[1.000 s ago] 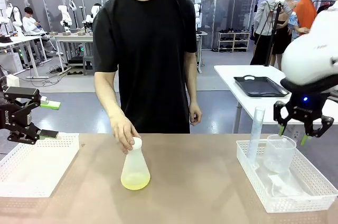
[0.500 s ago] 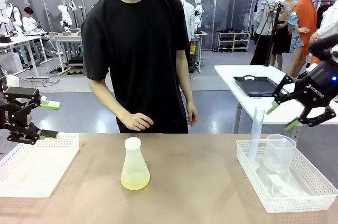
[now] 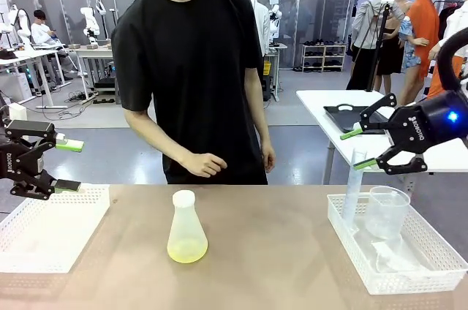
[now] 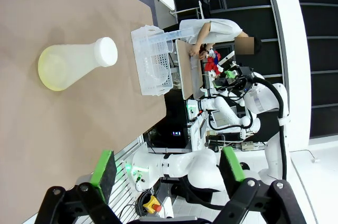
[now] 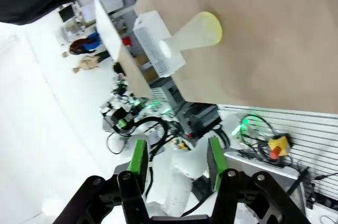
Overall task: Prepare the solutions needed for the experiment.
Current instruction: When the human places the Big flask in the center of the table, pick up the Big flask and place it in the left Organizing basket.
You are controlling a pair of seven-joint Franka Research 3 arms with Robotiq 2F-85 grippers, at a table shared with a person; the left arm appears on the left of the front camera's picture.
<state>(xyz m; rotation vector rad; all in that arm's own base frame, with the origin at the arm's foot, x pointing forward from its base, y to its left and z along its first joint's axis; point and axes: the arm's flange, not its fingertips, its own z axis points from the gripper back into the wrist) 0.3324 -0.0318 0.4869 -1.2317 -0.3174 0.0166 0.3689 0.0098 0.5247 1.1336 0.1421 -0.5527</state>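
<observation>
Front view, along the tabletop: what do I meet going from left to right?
White basket → flask holding a shallow layer of yellow-green liquid → tall clear cylinder → clear beaker. The last two stand in a second white basket.

Pale yellow-green solutions (image 3: 187, 253), a white cap (image 3: 183, 197), tan worktop (image 3: 270, 251), white perforated baskets (image 3: 29, 237), a person's plain black T-shirt (image 3: 190, 69); my black fingers (image 3: 69, 145) wear green pads (image 3: 67, 185).

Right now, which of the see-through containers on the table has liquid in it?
The capped flask mid-table: a shallow yellow-green layer sits in its base. The beaker and tall cylinder in the right basket look dry.
</observation>
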